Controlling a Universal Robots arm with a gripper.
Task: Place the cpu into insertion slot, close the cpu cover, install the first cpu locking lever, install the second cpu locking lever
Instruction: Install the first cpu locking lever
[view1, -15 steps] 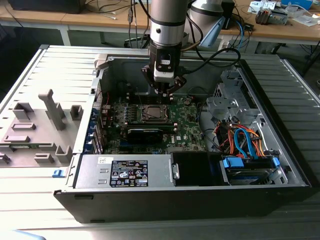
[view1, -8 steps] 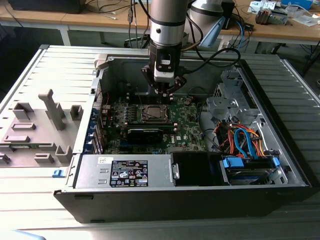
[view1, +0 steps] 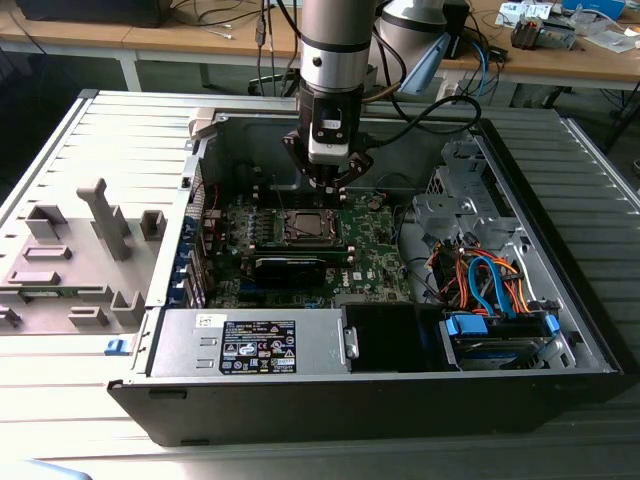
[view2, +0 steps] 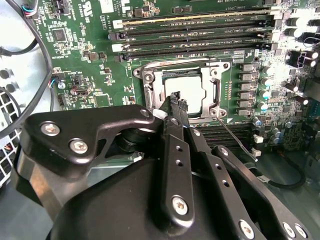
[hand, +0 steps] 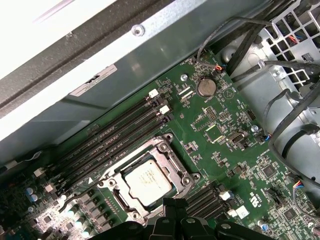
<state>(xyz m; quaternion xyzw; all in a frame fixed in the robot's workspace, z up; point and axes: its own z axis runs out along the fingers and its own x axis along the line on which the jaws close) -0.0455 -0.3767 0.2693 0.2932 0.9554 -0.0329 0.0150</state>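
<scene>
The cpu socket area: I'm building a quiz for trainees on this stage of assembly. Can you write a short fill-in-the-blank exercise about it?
1. The cpu sits inside the insertion ____.
2. The cpu cover is a silvery metal frame lying ____ around the chip.
3. In the exterior view the gripper hangs directly ____ the socket.
4. The long narrow memory slots beside the socket are coloured ____.

Missing words: slot; closed; above; black

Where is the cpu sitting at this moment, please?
The cpu lies flat in the insertion slot beneath the closed cpu cover, beside the long memory slots in both wrist views, with the gripper right at the slot's edge.
</scene>
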